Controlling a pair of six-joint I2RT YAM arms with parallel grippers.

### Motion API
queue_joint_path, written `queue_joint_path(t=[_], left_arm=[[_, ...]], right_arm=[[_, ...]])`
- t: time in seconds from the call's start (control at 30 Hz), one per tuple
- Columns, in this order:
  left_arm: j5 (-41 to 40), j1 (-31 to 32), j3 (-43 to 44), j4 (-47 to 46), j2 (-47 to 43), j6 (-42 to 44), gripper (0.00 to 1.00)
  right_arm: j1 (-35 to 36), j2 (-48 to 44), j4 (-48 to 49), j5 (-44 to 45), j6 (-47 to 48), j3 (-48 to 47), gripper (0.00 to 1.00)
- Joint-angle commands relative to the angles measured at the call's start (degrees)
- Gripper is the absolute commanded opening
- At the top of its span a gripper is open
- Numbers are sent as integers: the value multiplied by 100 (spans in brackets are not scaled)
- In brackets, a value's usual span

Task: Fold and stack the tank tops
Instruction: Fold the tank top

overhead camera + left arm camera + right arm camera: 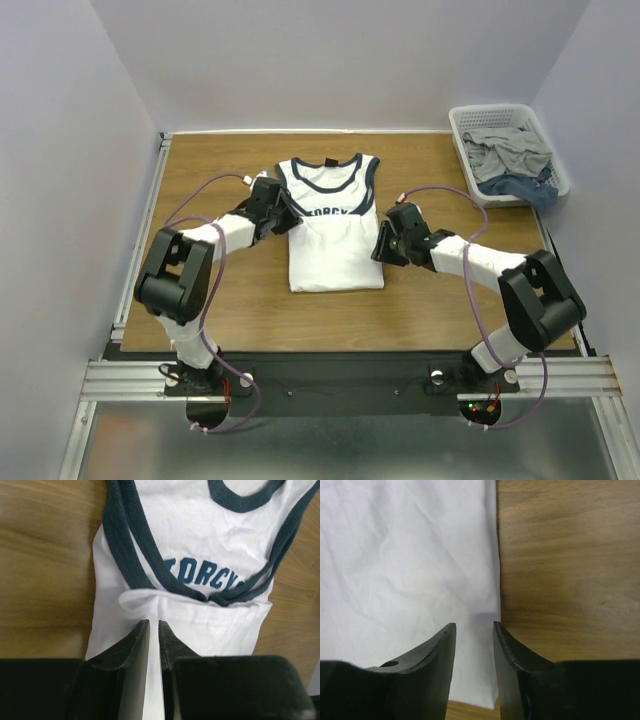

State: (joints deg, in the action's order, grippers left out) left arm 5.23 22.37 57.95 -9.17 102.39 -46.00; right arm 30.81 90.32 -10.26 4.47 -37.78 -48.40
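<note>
White with navy trim, one tank top [335, 255] is laid part-folded mid-table [220, 320]. Two grippers flank it: left gripper [290, 218] almost pressed together, any pinch untellable; right gripper [381, 245] spread. One basket [500, 110] is seen far right. Pale walls are seen around the wood.
</note>
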Motion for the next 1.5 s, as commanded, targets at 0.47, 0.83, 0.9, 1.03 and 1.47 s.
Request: queue_joint_path(t=[0.47, 0.83, 0.9, 1.03, 1.47], left_arm=[[-155, 997, -3219, 1418, -3849, -840, 71], [100, 1041, -3625, 795, -3472, -885, 71], [127, 1041, -3624, 619, -3393, -893, 71], [83, 1033, -3563, 600, -3077, -893, 65], [-233, 1041, -3537, 688, -3076, -841, 40]], right_arm=[[-57, -1579, -327, -1053, -564, 1421, 57], [-57, -1377, -20, -1185, -862, 1527, 58], [-57, -1386, 85, -1247, -950, 1562, 57], [-49, -1298, 296, -1396, -1108, 1676, 54], [-49, -1087, 903, -1318, -1460, 1975, 36]])
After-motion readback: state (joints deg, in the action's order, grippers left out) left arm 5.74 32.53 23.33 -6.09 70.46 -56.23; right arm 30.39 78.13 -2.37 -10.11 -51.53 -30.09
